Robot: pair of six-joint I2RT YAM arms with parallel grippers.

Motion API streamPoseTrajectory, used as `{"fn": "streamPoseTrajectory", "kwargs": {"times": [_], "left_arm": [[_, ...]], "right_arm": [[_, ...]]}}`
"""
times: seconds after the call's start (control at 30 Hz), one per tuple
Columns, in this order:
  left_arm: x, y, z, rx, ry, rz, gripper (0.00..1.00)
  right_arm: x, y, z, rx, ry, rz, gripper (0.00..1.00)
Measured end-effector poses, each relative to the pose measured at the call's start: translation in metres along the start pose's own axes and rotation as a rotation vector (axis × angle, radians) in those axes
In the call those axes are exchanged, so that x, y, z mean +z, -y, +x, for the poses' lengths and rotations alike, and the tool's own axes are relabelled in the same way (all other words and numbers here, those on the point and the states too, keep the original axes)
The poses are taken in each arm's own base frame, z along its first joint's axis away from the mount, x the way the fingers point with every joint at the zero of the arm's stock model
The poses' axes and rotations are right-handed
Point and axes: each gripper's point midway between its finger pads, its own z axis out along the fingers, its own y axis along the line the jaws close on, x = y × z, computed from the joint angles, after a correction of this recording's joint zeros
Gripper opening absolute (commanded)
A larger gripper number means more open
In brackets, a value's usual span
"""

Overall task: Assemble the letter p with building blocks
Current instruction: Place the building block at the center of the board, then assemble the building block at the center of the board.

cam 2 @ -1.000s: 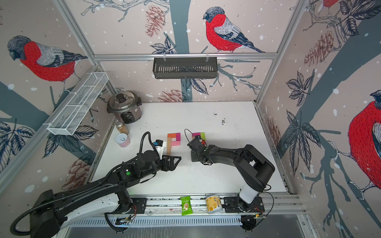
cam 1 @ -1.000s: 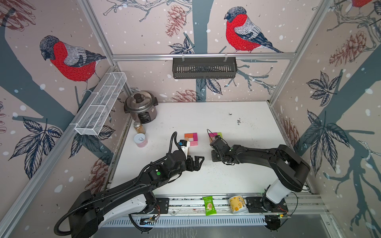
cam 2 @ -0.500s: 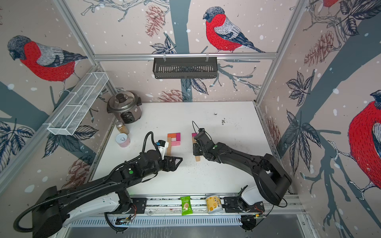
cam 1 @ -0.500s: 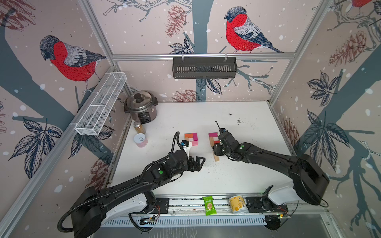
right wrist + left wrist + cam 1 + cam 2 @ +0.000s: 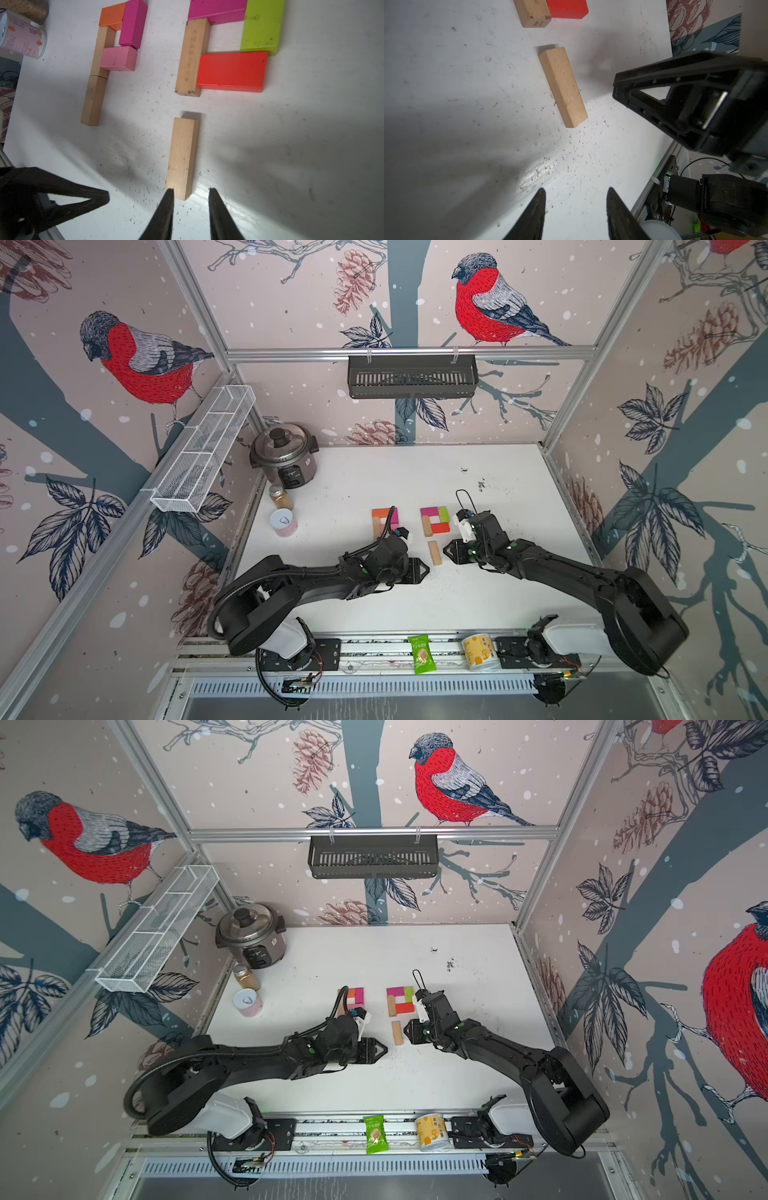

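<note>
The white counter (image 5: 415,605) is bordered by a white wire basket (image 5: 203,448) on the left wall and a black basket (image 5: 411,375) hung on the rear rail. A rice cooker (image 5: 284,456) is set in the far left corner, with a spice jar (image 5: 280,497) and a pink can (image 5: 283,522) in front of it. A yellow cup (image 5: 478,651) and a green snack packet (image 5: 422,653) are laid on the front rail. All are well apart from the building blocks.

Mid-counter, a P-shaped group (image 5: 380,513) and a second group (image 5: 434,526) are seen side by side. A loose wood bar (image 5: 434,552) is laid in line below the second group's wood stem, a gap between them. The bar is flanked by the left gripper (image 5: 424,570) and the right gripper (image 5: 445,551). Both sets of jaws are seen apart and empty. The bar's near end is found just ahead of the right jaws, possibly touched by one fingertip.
</note>
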Motion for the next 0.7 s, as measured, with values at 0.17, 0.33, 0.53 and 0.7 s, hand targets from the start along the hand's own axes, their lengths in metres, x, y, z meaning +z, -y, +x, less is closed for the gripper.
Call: {"fn": "streamPoseTrajectory", "kwargs": {"times": [0.17,0.33,0.53,0.7], "left_arm": [[0.014,-0.006,-0.008,-0.050,-0.001,-0.007,0.36],[0.025,-0.022,-0.014,-0.114,0.002,-0.025,0.29],[0.036,-0.017,-0.017,-0.115,-0.009,0.012,0.29],[0.038,-0.012,-0.026,-0.105,0.011,0.031,0.29]], "right_arm": [[0.008,0.001,0.005,0.005,-0.013,-0.037,0.24],[0.016,0.001,0.008,0.001,-0.019,-0.056,0.22],[0.027,0.005,0.017,0.004,-0.040,-0.064,0.18],[0.033,0.004,0.014,0.004,-0.032,-0.082,0.16]]}}
